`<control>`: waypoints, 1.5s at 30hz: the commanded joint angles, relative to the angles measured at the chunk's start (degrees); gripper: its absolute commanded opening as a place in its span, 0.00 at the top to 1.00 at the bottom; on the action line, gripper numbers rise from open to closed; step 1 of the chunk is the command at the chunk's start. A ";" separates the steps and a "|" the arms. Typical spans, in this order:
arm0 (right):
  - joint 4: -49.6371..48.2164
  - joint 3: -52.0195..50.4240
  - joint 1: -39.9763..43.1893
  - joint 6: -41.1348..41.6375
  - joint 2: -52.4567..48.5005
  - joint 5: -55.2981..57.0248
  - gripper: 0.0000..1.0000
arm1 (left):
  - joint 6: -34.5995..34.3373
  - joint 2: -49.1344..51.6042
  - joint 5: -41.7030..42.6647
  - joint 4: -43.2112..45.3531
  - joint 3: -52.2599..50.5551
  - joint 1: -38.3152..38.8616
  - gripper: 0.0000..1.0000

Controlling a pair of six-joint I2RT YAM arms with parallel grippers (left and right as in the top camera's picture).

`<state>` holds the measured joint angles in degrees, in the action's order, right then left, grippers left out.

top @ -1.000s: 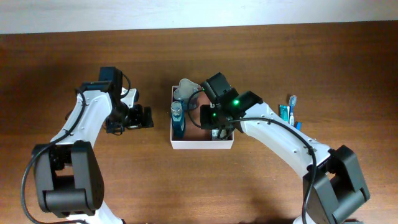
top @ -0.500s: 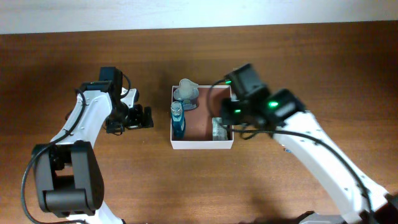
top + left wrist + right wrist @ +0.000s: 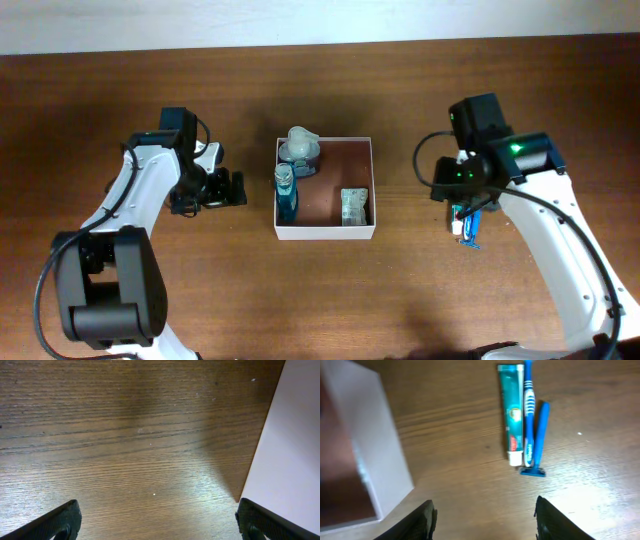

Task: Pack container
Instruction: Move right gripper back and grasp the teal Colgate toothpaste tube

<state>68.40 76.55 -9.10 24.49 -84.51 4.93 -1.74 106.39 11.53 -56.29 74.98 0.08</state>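
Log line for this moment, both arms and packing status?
left gripper: open, empty, beside container | right gripper: open, empty, above toothpaste, toothbrush, razor | container: partly packed

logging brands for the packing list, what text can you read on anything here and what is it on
Nothing can be read; no text to quote.
On the toothpaste tube: red and white print near the cap, too blurred.
On the toothbrush: marks along the handle, too blurred.
On the blue bottle and the packet in the container: any print is too small.
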 commanded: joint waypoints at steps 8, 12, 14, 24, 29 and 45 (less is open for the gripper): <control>-10.58 -10.05 2.40 -1.79 -0.52 1.79 0.32 | -0.15 -0.24 -0.02 -0.04 -0.22 -0.24 0.01; -15.37 -14.08 2.80 -1.81 -0.96 2.03 0.29 | -0.15 -0.24 -0.02 -0.04 -0.22 -0.24 0.01; -17.31 -15.63 3.69 -1.79 -1.33 2.03 0.28 | -0.15 -0.24 -0.02 -0.04 -0.22 -0.24 0.01; -21.11 -18.01 6.62 -6.32 -6.64 0.26 0.22 | -0.15 -0.24 -0.02 -0.04 -0.22 -0.24 0.01; -23.30 -18.01 6.62 -6.29 -10.75 0.26 0.27 | -0.15 -0.24 -0.02 -0.04 -0.22 -0.24 0.01; -26.69 -18.01 6.62 -8.17 -19.17 -1.68 0.56 | -0.15 -0.24 -0.02 -0.04 -0.22 -0.24 0.01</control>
<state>41.82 58.96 -2.96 16.58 -103.04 3.40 -1.74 106.39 11.51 -56.29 74.98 0.08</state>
